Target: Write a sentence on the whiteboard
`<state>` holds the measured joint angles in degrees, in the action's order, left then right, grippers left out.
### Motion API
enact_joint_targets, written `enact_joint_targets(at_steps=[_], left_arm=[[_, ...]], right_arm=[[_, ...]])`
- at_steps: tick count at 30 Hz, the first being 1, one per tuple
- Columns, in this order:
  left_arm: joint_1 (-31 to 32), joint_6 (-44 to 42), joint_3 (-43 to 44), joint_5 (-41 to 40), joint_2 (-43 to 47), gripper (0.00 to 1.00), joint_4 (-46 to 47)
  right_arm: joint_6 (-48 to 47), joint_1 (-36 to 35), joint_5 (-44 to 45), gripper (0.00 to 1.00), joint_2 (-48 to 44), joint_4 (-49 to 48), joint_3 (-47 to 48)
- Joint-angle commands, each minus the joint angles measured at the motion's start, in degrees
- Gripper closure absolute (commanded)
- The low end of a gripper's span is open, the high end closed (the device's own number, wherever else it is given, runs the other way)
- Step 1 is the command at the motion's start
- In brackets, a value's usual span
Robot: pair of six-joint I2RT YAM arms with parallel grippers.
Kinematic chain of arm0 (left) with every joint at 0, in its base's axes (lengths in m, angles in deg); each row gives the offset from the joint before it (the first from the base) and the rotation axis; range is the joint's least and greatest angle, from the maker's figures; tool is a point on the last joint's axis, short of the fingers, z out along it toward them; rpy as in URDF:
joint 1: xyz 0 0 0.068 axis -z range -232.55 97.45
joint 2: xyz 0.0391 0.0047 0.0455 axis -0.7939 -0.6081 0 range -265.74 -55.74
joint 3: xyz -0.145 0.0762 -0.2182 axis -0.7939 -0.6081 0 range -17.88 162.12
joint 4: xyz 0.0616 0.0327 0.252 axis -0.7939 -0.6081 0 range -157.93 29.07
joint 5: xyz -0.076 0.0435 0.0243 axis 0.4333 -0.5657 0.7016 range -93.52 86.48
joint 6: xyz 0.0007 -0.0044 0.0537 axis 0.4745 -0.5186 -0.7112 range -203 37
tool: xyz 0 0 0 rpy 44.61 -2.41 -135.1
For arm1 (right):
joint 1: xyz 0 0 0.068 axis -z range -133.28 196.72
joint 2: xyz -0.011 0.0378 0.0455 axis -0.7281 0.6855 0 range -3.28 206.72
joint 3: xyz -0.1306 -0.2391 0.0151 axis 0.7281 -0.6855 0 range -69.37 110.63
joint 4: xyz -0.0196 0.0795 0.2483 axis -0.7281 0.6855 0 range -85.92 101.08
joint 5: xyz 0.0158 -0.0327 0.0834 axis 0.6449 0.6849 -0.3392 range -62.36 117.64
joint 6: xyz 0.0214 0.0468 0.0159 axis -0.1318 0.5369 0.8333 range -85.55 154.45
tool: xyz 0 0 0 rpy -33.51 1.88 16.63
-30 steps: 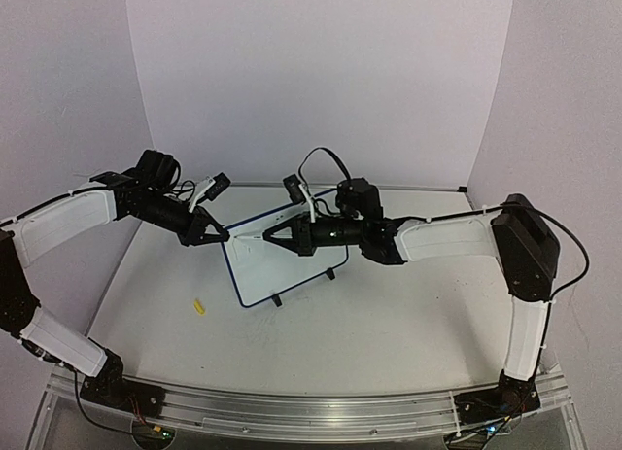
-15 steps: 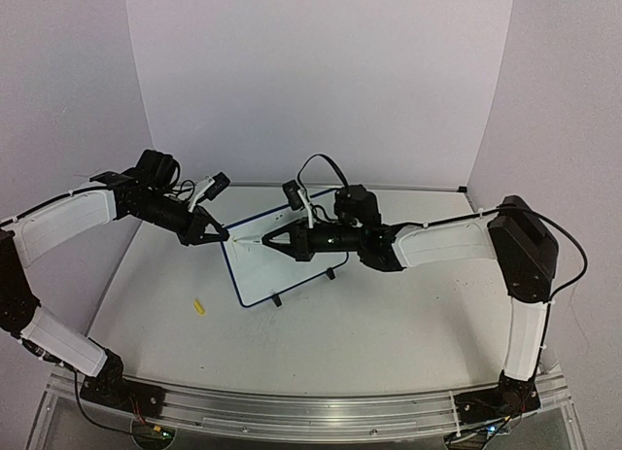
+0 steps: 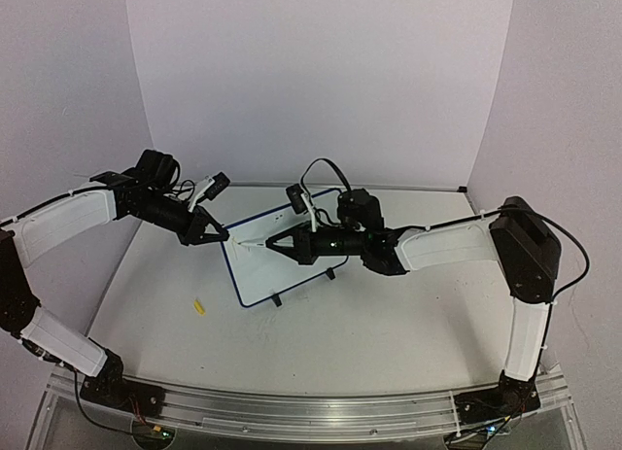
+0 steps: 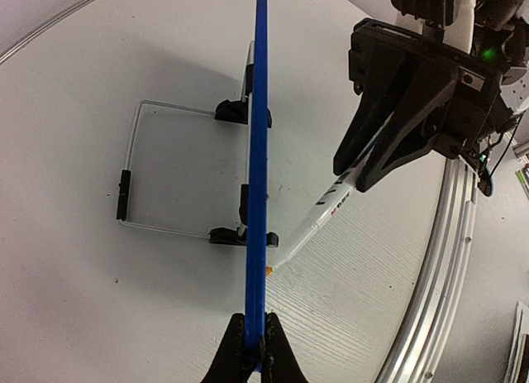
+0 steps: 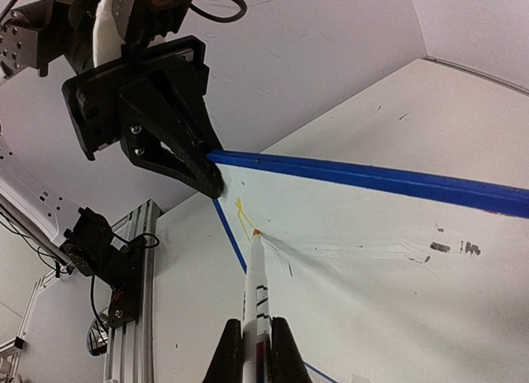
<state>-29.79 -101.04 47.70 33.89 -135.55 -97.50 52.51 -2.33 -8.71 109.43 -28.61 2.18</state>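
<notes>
1. Nearest: small yellow marker cap (image 3: 199, 306), loose on the pale tabletop (image 3: 389, 324), apart from the board's near-left corner.
2. Next: small rectangular whiteboard (image 3: 267, 273) with thin blue frame, propped at a tilt on 2 black feet and a wire stand (image 4: 132, 176), mid-tabletop between the arms.
3. Left pincer (image 3: 216, 234): black, closed tight on the frame at the board's upper left corner.
4. Right pincer (image 3: 275, 244): black, clamped on a slim white marker (image 3: 255, 243), its yellow tip touching or just off the board face close to that corner.
5. The sentence (image 5: 242, 211): 1 faint yellow squiggle beside the tip, nothing more legible. Judged barely begun; almost all lettering left.
6. Against 1 second earlier: right forearm slightly lower and nearer, tip kept at the same corner; board, cap and left pincer unmoved.
7. Farthest: plain lilac backdrop walls (image 3: 321, 81).
</notes>
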Motion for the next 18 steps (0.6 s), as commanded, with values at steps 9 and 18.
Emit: enact_joint_targets(at_steps=[9, 18], left_arm=[[0.2, -0.4, 2.4, 1.4, -0.4, 1.0, -1.6], [0.2, -0.4, 2.4, 1.6, -0.4, 1.0, -1.6]], right_arm=[[-0.3, 0.1, 1.1, 1.0, 2.4, 0.7, 3.0], [0.0, 0.1, 0.8, 1.0, 2.9, 0.8, 3.8]])
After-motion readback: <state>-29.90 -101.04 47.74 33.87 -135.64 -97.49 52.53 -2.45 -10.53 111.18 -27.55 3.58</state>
